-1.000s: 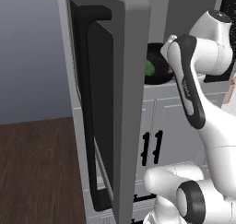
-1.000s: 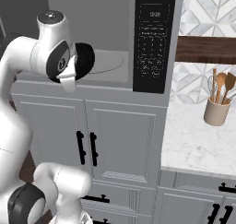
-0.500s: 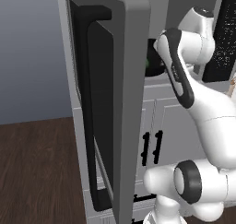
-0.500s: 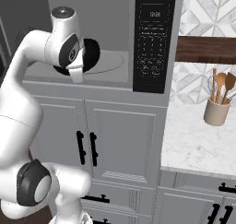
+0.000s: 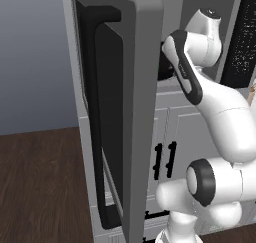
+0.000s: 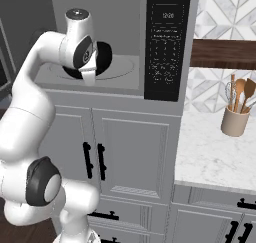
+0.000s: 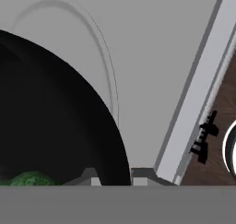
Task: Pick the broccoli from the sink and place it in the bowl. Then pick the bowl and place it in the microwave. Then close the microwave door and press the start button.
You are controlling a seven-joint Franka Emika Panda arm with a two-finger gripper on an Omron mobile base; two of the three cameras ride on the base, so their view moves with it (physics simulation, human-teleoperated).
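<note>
The black bowl [image 7: 55,117] hangs just above the turntable inside the microwave [image 6: 165,42], and my gripper [image 7: 113,178] is shut on its rim, one fingertip inside and one outside. The broccoli [image 7: 30,179] lies in the bowl as a green lump at the lower left of the hand view. From the right base view the bowl [image 6: 106,61] shows behind my hand in the open cavity. In the left base view its dark edge [image 5: 164,67] peeks past the microwave door [image 5: 117,112], which stands wide open. The sink is out of view.
The door's long black bar handle [image 5: 97,137] faces left, away from the base. Grey cabinet doors [image 6: 130,152] sit below the microwave. A white marble counter [image 6: 215,157] with a utensil holder [image 6: 235,121] lies to the right. The black control panel [image 6: 167,47] flanks the cavity.
My arm has reached further in, carrying the bowl from the cavity's front edge to over the turntable. The elbow has risen. The grip stays shut.
</note>
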